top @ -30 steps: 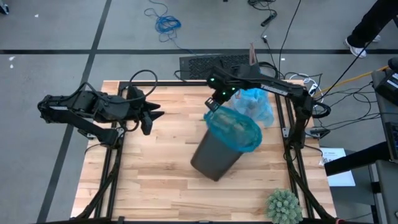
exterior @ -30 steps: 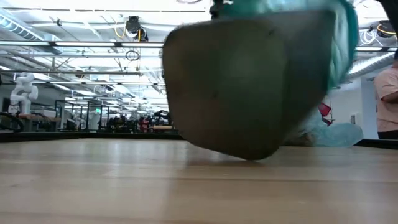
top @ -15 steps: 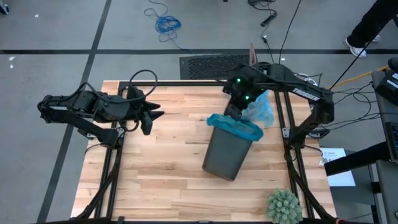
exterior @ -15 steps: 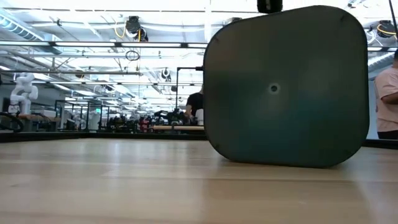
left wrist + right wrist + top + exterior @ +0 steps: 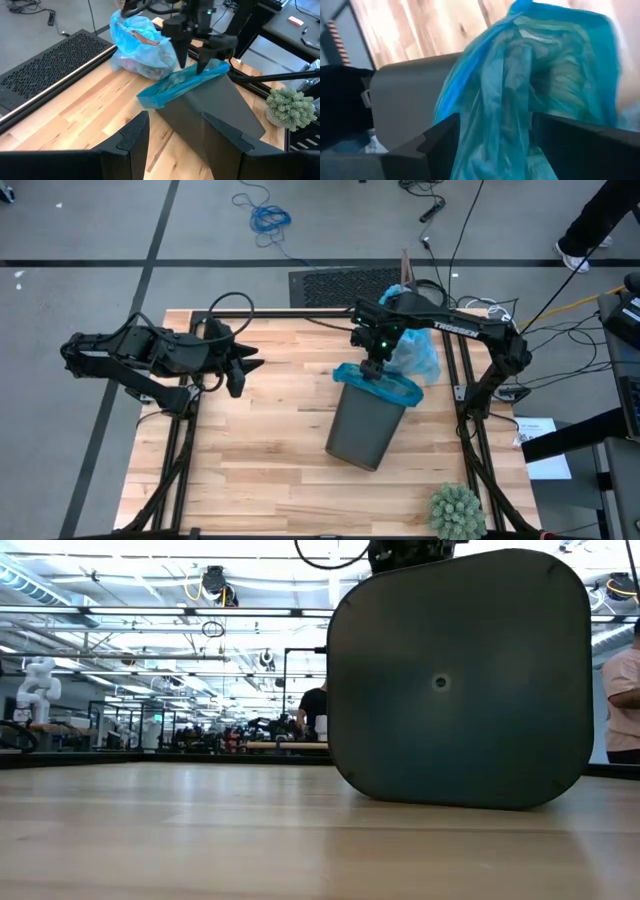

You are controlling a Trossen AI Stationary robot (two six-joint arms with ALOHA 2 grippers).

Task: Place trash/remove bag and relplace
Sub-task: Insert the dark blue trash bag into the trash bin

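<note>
A dark bin (image 5: 365, 430) lies on its side on the wooden table, its flat bottom (image 5: 455, 680) facing the near edge. A teal liner (image 5: 175, 87) is bunched around its mouth at the far end. My right gripper (image 5: 191, 67) stands open, pointing down over that mouth, with the teal plastic (image 5: 520, 75) between its fingers. Behind the bin, at the far right, the pale blue bag (image 5: 415, 350) rests on the table with brown trash (image 5: 142, 37) showing through it. My left gripper (image 5: 245, 370) waits open over the table's left side. My right gripper comes slanting down from above at the liner's bunched edge (image 5: 197, 75) on the upper side of the bin's mouth. Its fingers stand apart on either side of the plastic. I cannot tell whether they touch it.
A spiky green ball (image 5: 458, 510) sits at the near right corner. A black perforated panel (image 5: 345, 285) lies beyond the far edge. Bare wood stretches between the left gripper and the bin. People stand in the room beyond the table.
The bin, held tilted with its mouth up a second ago, has come down onto its side, its bottom turned to the near edge. My right gripper swung toward the table's right, then came down and rolled, and now stands over the liner's edge.
</note>
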